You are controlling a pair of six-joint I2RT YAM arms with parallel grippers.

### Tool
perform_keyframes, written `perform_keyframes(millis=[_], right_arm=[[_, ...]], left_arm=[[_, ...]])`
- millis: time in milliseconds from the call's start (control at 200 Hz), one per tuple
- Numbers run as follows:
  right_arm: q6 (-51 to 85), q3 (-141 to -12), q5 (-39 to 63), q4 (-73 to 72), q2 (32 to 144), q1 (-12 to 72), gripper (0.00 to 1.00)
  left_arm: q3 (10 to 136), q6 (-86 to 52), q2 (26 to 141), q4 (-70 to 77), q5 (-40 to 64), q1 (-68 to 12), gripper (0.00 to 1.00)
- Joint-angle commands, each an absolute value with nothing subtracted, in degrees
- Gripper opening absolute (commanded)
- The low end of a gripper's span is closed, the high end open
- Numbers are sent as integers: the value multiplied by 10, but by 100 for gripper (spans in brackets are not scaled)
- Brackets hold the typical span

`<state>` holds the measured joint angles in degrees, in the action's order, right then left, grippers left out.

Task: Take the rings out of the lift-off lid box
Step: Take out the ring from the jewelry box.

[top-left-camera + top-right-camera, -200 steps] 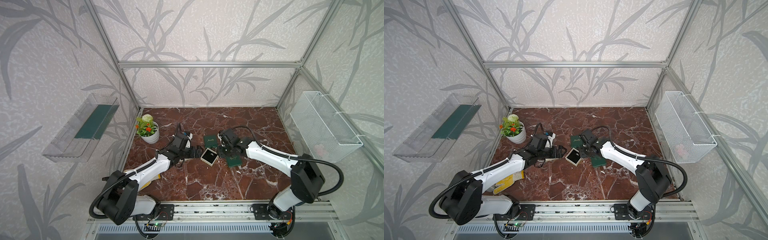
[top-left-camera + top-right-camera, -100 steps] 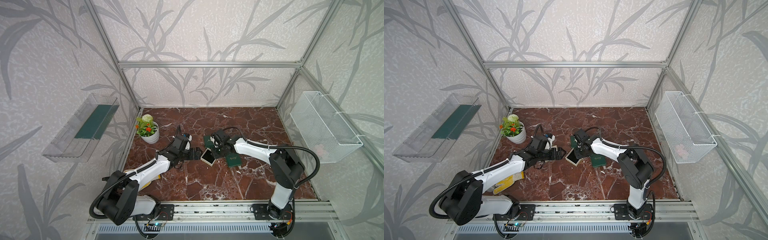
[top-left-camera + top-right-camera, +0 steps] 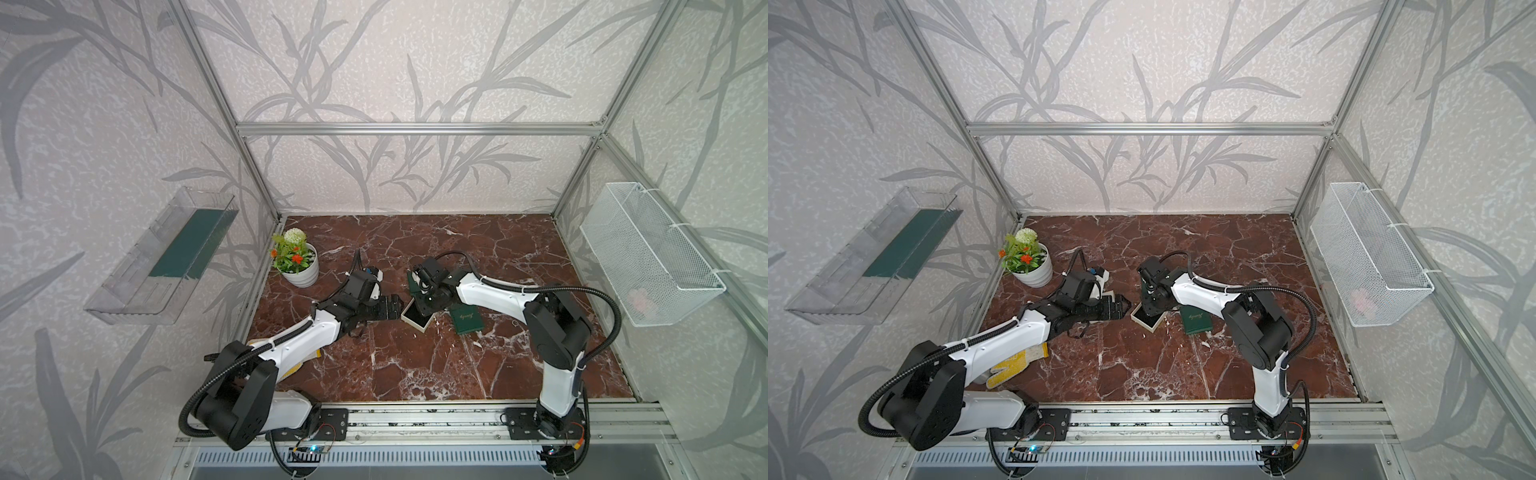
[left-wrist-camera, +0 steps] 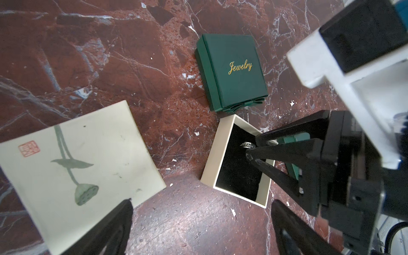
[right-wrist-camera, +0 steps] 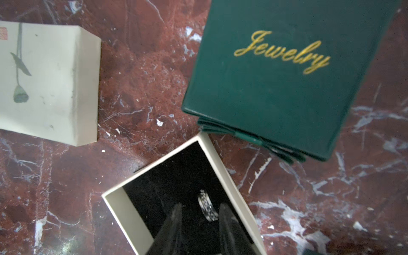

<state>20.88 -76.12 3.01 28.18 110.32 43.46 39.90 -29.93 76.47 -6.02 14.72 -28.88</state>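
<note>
Ring: only one shows. It is a small silvery band with a patterned face, standing on edge and seemingly part-sunk in the black lining of the open cream box, toward one side wall. The box sits on the worktop. Its lid is off and lies apart. A green "Jewelry" box is just beside one corner.

Right fingers: down inside the box with a narrow gap, one on each side of the band. The band sits close to one finger and clear of the other. Not clamped on it, as far as I can see.

Left fingers: spread wide, holding nothing, near the box's outer wall.

Handling, my judgement:
- The ring is very light, rigid metal, smooth and curved, so it is likely to skate out of a pinch or flip over.
- The lining looks soft and may grip the ring a little.
- The box is light card and could slide or lift with the ring.
- The best hold looks to be across the exposed upper arc of the hoop, fingertips centred on it, then a straight pull up.
- The left fingers are placed to steady the box wall if it shifts.
</note>
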Motion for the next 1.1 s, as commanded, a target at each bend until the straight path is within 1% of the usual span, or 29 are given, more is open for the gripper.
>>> perform_keyframes(millis=[0, 265, 425, 615, 725, 925, 1095], right_arm=[[196, -776, 5, 303, 1118, 443, 31], [199, -776, -31, 318, 1123, 451, 25], [211, -768, -35, 313, 1119, 451, 10], [232, -753, -57, 312, 1104, 451, 8], [266, -751, -68, 323, 1096, 450, 6], [331, -737, -43, 315, 1083, 450, 5], [358, -724, -33, 306, 1068, 450, 4]], left_arm=[[403, -290, 762, -76, 135, -290, 95], [404, -289, 762, -80, 131, -291, 95], [404, -293, 766, -79, 130, -290, 95], [413, -296, 767, -89, 129, -290, 95], [420, -304, 767, -91, 134, -291, 94], [424, -318, 788, -78, 146, -291, 90], [425, -335, 803, -62, 160, -298, 88]])
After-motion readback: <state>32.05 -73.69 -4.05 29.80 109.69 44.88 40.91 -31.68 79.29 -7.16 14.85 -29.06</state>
